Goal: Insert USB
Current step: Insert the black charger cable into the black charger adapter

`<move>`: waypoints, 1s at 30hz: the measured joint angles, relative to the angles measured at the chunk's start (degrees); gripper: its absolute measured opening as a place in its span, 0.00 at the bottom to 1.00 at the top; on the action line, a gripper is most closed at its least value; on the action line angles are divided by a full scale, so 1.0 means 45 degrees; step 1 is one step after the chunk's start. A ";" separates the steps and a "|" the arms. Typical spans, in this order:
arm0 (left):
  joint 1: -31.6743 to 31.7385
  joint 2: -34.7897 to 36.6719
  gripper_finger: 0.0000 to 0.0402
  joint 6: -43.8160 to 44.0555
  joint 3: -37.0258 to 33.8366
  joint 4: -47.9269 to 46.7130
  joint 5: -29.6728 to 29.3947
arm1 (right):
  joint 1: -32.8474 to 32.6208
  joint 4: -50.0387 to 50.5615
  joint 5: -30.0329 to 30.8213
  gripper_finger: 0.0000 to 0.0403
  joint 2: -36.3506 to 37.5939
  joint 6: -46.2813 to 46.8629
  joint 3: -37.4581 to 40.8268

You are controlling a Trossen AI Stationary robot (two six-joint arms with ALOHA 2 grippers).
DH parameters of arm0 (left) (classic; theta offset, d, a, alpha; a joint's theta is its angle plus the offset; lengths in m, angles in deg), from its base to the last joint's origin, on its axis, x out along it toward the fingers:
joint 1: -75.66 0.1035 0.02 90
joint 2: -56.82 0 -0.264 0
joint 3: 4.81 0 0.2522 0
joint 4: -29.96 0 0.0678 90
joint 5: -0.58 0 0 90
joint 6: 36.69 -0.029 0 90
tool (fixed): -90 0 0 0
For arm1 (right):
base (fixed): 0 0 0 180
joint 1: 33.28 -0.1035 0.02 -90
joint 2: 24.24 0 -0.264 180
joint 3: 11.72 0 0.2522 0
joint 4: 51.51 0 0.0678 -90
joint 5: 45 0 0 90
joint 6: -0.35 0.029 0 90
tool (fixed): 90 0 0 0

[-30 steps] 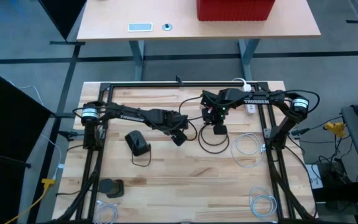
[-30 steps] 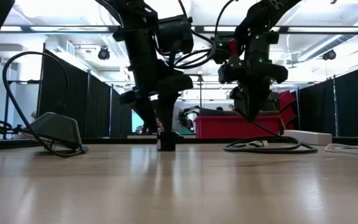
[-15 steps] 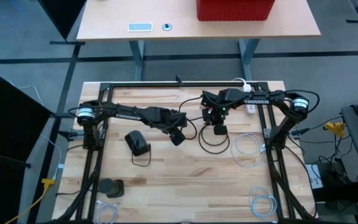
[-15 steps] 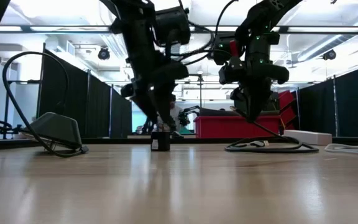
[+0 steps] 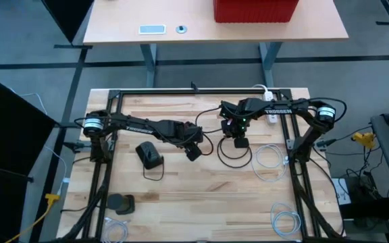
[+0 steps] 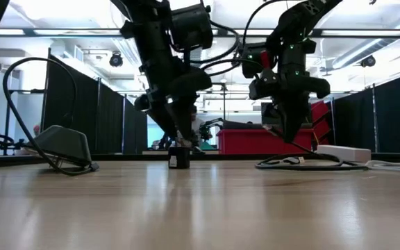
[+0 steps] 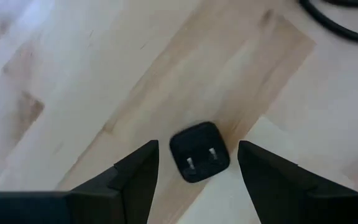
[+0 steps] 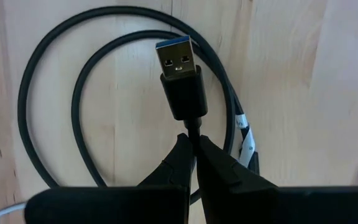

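The USB plug (image 8: pixel 179 65), a black moulded sleeve with a bright metal end, is being held above the surface (image 5: pixel 208 182) by its thin black cable (image 8: pixel 48 99), which is being pinched just behind the sleeve by the clenched right gripper (image 8: pixel 194 146). In the high view this gripper (image 5: pixel 240 140) is being seen at about 1 o'clock from the centre of the pale, grained wooden planks, over the cable's round loops (image 5: pixel 231 152).

A small black square charger block (image 7: pixel 199 151), two metal prongs facing up, is being straddled by the left gripper (image 7: pixel 194 165), whose fingers (image 7: pixel 135 177) are being kept spread on both sides of it without touching; nothing is being grasped. The block (image 6: pixel 178 157) is standing on the surface near its middle, under the left gripper (image 5: pixel 193 150).

A black wedge-shaped device (image 5: pixel 148 155) with its own cord is lying at 9 o'clock from the block, well apart. White coiled cables (image 5: pixel 270 162) are lying at 3 o'clock, a white power strip (image 5: pixel 273 116) at 2 o'clock, a dark puck (image 5: pixel 120 202) at 7 o'clock. Bare wood is being left open toward 6 o'clock.
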 joint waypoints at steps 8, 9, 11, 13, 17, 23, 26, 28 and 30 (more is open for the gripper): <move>0.0021 -0.0059 0.52 0.1964 -0.0138 0.0035 -0.0010 | 0.0000 -0.0101 -0.0001 0.00 0.0000 0.0083 0.0050; 0.0021 -0.0059 0.52 0.2047 -0.0138 0.0038 -0.0010 | 0.0000 -0.0171 0.0002 0.00 0.0000 0.0083 0.0052; -0.0013 -0.0058 0.52 0.2281 -0.0138 0.0051 -0.0024 | 0.0000 -0.0240 -0.0001 0.00 0.0000 0.0088 0.0052; -0.0092 -0.0055 0.52 0.2569 -0.0138 0.0055 -0.0257 | 0.0000 -0.0233 -0.0001 0.00 0.0000 0.0088 0.0052; -0.0271 -0.0055 0.49 0.3089 -0.0138 0.0077 -0.0632 | 0.0000 -0.0233 -0.0001 0.00 0.0000 0.0088 0.0052; -0.0407 -0.0439 0.42 0.3531 -0.0138 0.0248 -0.0891 | 0.0000 -0.0253 -0.0007 0.00 0.0000 0.0083 0.0052; -0.0403 -0.0664 0.41 0.3582 -0.0133 0.0135 -0.0891 | 0.0000 -0.0259 -0.0006 0.00 0.0000 0.0129 0.0052; -0.0397 -0.0738 0.41 0.3589 -0.0133 0.0134 -0.0889 | 0.0000 -0.0268 -0.0006 0.00 0.0000 0.0196 0.0052; -0.0397 -0.0775 0.43 0.3563 -0.0133 0.0142 -0.0892 | 0.0000 -0.0272 -0.0006 0.00 0.0000 0.0219 0.0052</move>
